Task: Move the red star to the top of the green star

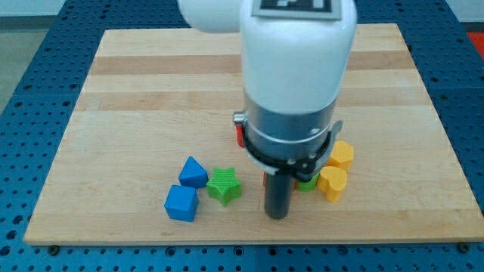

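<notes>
The green star (224, 185) lies near the view's bottom, left of centre. My tip (277, 217) rests on the board just to the right of the green star, a short gap apart. A thin red sliver (264, 181) shows at the rod's left edge, between the rod and the green star; its shape is hidden. Another red block (239, 134) peeks out at the arm's left side, above the green star, and is mostly hidden, so its shape cannot be made out. I cannot tell which of them is the red star.
Two blue blocks lie left of the green star, one (193, 172) above the other (181, 202). Two yellow blocks (340, 155) (333, 183) sit right of the rod, with a partly hidden green block (306, 183) between. The wooden board's bottom edge (249, 236) is close.
</notes>
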